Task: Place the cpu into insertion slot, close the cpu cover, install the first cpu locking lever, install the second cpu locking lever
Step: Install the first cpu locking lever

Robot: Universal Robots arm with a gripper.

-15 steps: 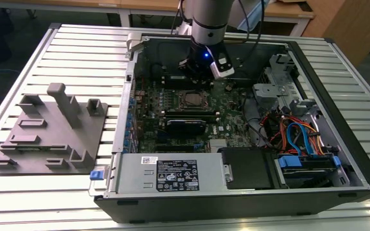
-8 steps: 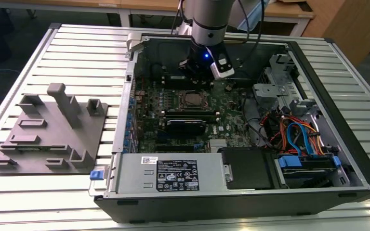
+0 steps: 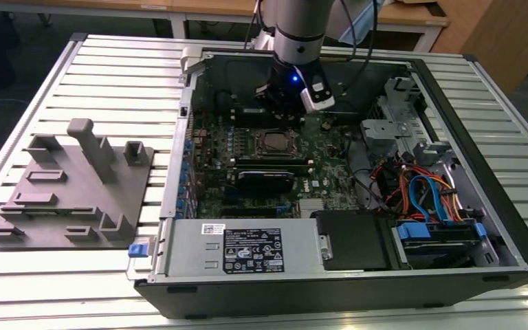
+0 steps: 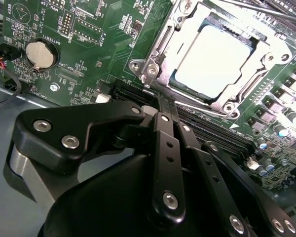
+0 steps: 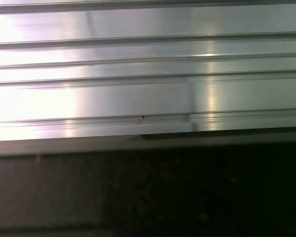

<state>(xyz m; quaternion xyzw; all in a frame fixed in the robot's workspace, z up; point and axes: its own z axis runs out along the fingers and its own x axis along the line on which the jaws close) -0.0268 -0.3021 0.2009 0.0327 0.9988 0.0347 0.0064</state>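
cpu (image 4: 214,61) under cpu cover (image 4: 160,49) (silvery frame), end effector (image 4: 165,104) closed beside it

We see a pale silver cpu (image 4: 214,61) inside a shiny silver cover (image 4: 155,57), on a green board (image 4: 89,49). Our gripper (image 4: 162,101) is black. The cables (image 3: 426,191) are blue and orange, and the table (image 3: 108,62) is ribbed silver.

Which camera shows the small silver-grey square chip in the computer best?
The second wrist view: the silver-grey square chip appears large, seated inside its silvery metal socket frame. In the exterior view it is a tiny square on the green board. The first wrist view faces pale metal slats.
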